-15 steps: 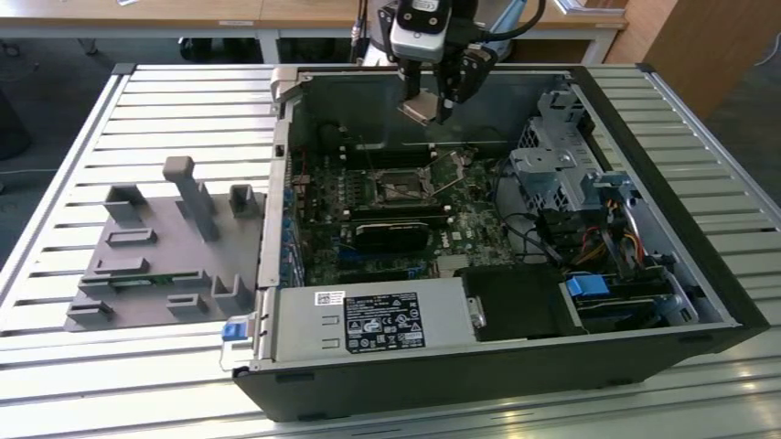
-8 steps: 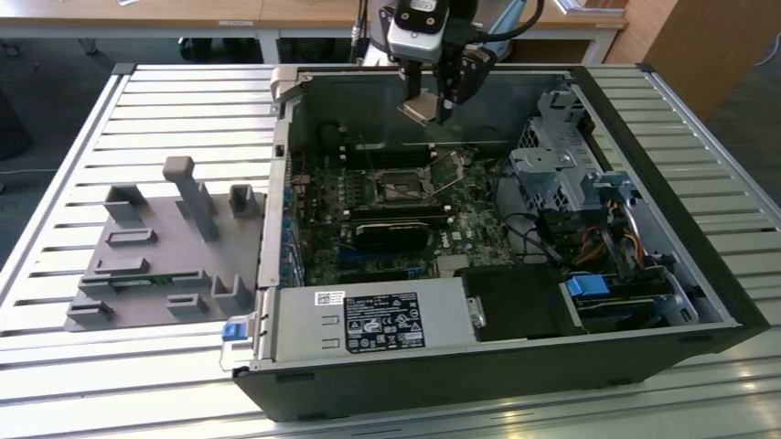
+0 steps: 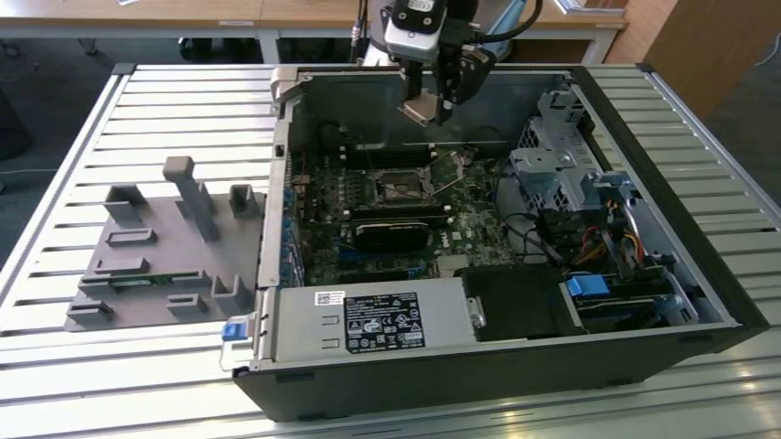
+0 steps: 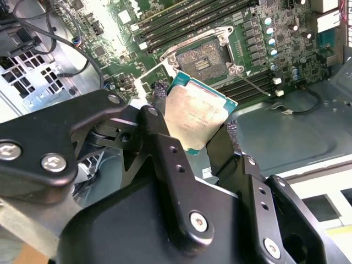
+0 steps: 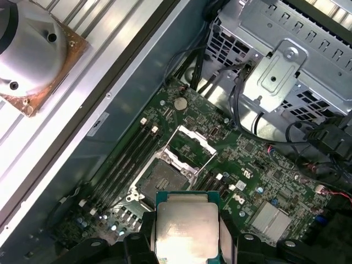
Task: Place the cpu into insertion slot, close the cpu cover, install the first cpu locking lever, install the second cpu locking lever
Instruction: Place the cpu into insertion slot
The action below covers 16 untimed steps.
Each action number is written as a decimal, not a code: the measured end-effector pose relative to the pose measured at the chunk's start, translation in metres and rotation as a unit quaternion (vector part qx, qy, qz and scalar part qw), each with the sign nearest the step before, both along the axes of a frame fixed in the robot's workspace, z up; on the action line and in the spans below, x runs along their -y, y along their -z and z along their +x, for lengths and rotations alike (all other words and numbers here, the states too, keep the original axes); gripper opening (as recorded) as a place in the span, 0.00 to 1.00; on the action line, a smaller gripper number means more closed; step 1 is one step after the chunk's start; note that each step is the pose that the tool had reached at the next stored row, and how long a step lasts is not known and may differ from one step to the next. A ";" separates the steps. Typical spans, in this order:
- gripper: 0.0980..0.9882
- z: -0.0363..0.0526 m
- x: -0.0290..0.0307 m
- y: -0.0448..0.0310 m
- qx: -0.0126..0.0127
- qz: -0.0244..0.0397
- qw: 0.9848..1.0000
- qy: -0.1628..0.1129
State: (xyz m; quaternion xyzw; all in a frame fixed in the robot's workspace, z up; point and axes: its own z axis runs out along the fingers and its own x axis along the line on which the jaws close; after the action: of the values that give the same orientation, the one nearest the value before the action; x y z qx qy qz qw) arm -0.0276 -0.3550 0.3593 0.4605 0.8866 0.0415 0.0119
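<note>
The cpu (image 4: 197, 116) is sitting between the two black fingers (image 4: 160, 118) of our gripper (image 4: 195, 125), and we are clamping it by two opposite edges, so its silvery-grey metal top and green rim are showing in the gap between the fingers. In the first wrist view we are seeing the cpu (image 5: 187, 226) at the gripper (image 5: 188, 237) tips with its metal face toward the camera, and the insertion slot (image 5: 159, 180) is lying on the board just beyond it, bare and apart from the chip. The cpu cover (image 5: 196, 139) is standing swung open at the far edge of that slot, so the dark socket centre is showing. In the second wrist view we are seeing the insertion slot (image 4: 201, 58) past the chip's upper corner, with a thin metal lever (image 4: 256, 83) lying raised beside it and long memory slots (image 4: 181, 25) running on the other side. In the exterior view we are holding the gripper (image 3: 430, 108) and the cpu (image 3: 422, 111) high inside the open computer case (image 3: 488, 370), well above the motherboard (image 3: 320, 240), not touching the insertion slot (image 3: 397, 190) below. The case is resting on a slatted table (image 3: 146, 101), and a grey fixture (image 3: 159, 247) is standing at the exterior view's left.
</note>
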 end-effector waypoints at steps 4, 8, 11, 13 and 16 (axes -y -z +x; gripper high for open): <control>0.50 0.0000 0.0000 0.0002 0.000 0.000 1.000 0.007; 0.50 0.0000 0.0000 0.0004 0.000 0.000 1.000 0.013; 0.50 0.0000 0.0000 0.0005 0.000 0.000 1.000 0.018; 0.50 0.0000 0.0000 0.0006 0.000 0.000 1.000 0.022; 0.50 0.0000 0.0000 0.0008 0.000 0.000 1.000 0.027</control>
State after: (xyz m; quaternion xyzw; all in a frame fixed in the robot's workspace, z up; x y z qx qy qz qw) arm -0.0276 -0.3550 0.3585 0.4843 0.8738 0.0412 0.0131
